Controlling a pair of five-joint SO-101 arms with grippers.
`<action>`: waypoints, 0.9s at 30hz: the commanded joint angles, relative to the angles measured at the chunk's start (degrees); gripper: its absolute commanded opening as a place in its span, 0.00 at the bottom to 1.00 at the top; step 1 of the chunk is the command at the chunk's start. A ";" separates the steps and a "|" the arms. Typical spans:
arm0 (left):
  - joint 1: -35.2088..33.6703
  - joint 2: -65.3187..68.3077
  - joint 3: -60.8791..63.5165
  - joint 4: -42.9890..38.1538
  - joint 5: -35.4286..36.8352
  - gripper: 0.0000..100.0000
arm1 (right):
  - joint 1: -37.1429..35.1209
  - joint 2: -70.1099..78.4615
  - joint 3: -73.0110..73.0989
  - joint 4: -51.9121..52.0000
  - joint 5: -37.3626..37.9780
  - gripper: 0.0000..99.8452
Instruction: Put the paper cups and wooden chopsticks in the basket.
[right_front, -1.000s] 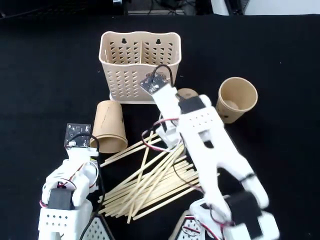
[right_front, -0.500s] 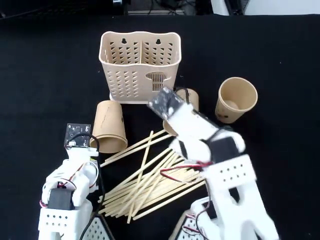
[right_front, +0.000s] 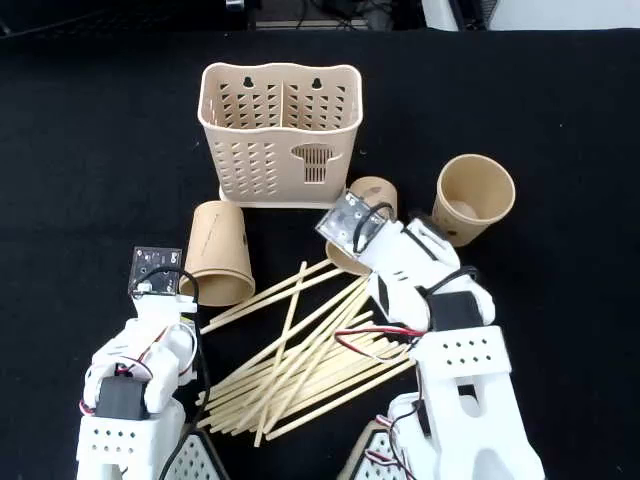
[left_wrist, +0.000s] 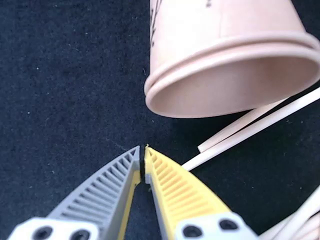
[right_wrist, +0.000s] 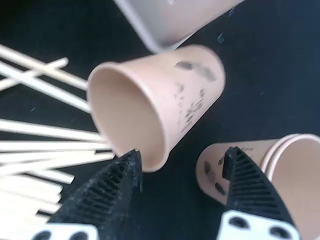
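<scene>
The black bench (right_front: 90, 120) carries the basket (right_front: 280, 130), upright, with nothing seen inside it. Three paper cups (right_front: 217, 252) are noted outside it. The middle cup (right_wrist: 155, 100), on its side just beside the basket, is faced by the right pincer (right_wrist: 183, 155), which is spread wide and empty. One finger should be set inside the rim before closing. The wooden chopsticks (right_front: 300, 360) are heaped nearby. The left pincer (left_wrist: 143, 150) is closed on nothing.

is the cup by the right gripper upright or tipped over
Tipped over: the cup lies on its side, mouth facing the chopsticks, base toward the basket.
</scene>
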 joint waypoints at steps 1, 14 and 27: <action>0.40 -0.44 0.84 0.70 0.35 0.03 | 0.97 -0.66 2.77 -7.82 0.70 0.29; 0.40 -0.44 0.84 0.70 0.35 0.03 | 1.05 0.31 8.92 -18.29 0.70 0.29; 0.40 -0.44 0.84 0.70 0.35 0.03 | 4.13 12.97 3.47 -22.59 0.97 0.18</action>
